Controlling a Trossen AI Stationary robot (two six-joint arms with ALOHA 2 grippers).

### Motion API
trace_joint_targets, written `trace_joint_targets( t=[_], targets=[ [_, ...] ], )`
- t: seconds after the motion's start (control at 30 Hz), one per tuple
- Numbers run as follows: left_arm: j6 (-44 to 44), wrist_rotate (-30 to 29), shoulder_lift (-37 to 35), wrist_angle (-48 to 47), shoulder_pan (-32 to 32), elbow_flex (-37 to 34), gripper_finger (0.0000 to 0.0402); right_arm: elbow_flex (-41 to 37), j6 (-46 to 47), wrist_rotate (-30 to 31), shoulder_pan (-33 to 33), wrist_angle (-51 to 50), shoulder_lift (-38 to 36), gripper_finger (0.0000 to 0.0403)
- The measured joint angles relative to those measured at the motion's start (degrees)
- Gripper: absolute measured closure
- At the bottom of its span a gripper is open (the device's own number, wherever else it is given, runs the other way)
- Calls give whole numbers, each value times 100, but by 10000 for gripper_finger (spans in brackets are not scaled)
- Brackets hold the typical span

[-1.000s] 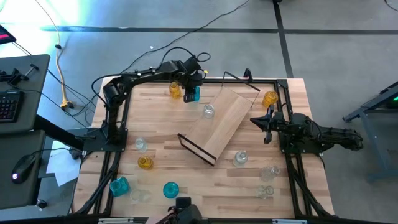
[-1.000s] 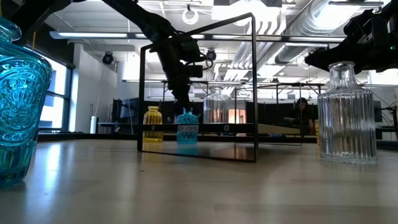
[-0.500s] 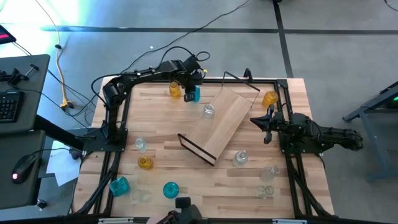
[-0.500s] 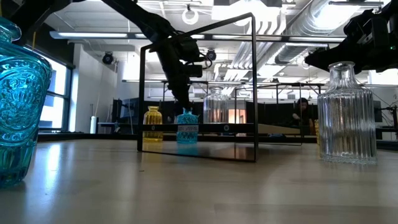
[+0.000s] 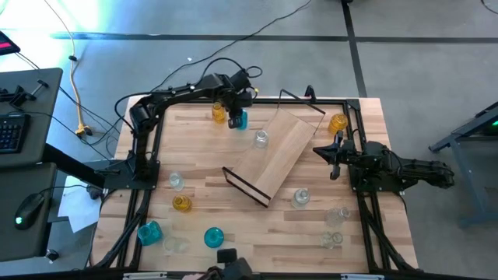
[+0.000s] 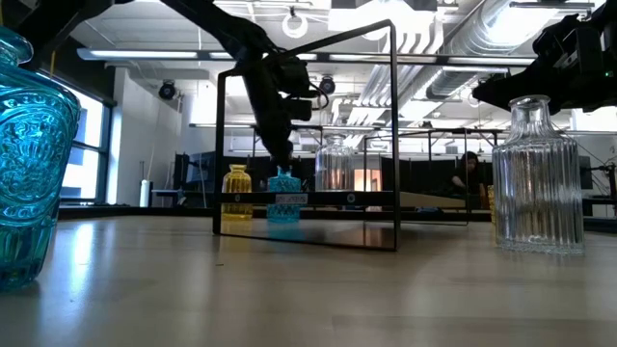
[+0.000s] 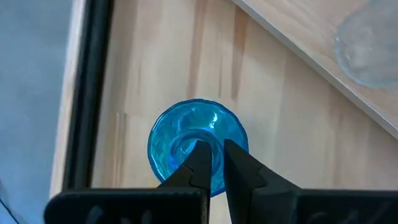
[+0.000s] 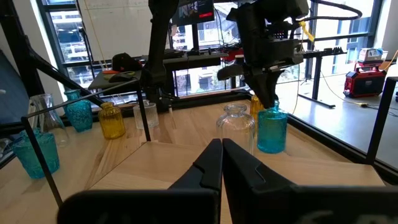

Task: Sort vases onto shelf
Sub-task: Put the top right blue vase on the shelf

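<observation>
Pinching teal vase (image 7: 196, 146) rim, left fingers (image 7: 200, 163) closed

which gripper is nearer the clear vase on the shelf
Left. The left gripper is just beyond the clear vase, off the shelf, shut on a teal vase. The right gripper waits shut past the shelf's other side, farther away.

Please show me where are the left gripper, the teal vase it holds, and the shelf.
left gripper (image 7: 213, 151): left wrist view, between its fingertips.
teal vase (image 7: 168, 140): left wrist view, on its shoulder.
shelf (image 5: 282, 148): high view, on bare board.
</observation>
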Motion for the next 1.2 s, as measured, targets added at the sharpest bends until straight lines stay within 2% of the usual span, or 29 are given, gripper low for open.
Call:
trace_joint_targets(
  t=[0.37, 0.67, 0.9, 1.2],
  targets=[
    [-89, -24, -15, -651, -281, 536, 393, -2, 2, 0, 2, 0, 0, 402],
    [-293, -48, -44, -1799, -562, 856, 394, 0, 2, -2, 2, 0, 0, 402],
    [-395, -91, -381, -1656, -892, 868, 394, 0, 2, -2, 2, 0, 0, 402],
    [-1023, -100, -1194, -1560, -1257, 812, 394, 0, 2, 0, 2, 0, 0, 402]
  ],
)
